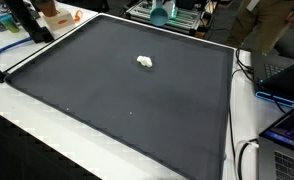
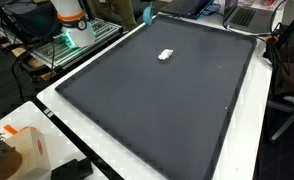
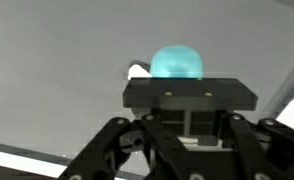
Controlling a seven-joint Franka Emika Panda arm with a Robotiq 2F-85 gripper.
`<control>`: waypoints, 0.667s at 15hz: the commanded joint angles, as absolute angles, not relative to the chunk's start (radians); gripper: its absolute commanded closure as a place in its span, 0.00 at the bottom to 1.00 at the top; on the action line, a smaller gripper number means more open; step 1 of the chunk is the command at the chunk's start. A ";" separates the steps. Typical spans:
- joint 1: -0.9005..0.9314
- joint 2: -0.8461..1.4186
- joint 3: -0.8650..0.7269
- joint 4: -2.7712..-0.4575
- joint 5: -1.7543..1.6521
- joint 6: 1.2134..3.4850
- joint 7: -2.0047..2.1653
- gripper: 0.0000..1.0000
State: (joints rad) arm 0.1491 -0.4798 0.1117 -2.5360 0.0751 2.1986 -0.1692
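My gripper hangs over the far edge of a dark mat, with its fingers only partly closed. A rounded teal object sticks out just beyond the fingertips and seems pinched between them. It shows in both exterior views, raised above the mat's far edge. A small white lump lies alone on the mat, towards its far half. It also shows in the other exterior view and peeks out beside the teal object in the wrist view.
The mat covers most of a white table. The robot's base stands at one side. Laptops and cables lie along one edge. An orange and white object and a potted plant sit off the mat.
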 commanded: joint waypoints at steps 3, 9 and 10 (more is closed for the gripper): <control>0.165 -0.456 0.077 -2.521 0.070 2.197 -0.226 0.52; 0.170 -0.359 0.055 -2.504 -0.008 2.373 -0.396 0.77; 0.183 -0.337 0.040 -2.498 0.008 2.383 -0.450 0.77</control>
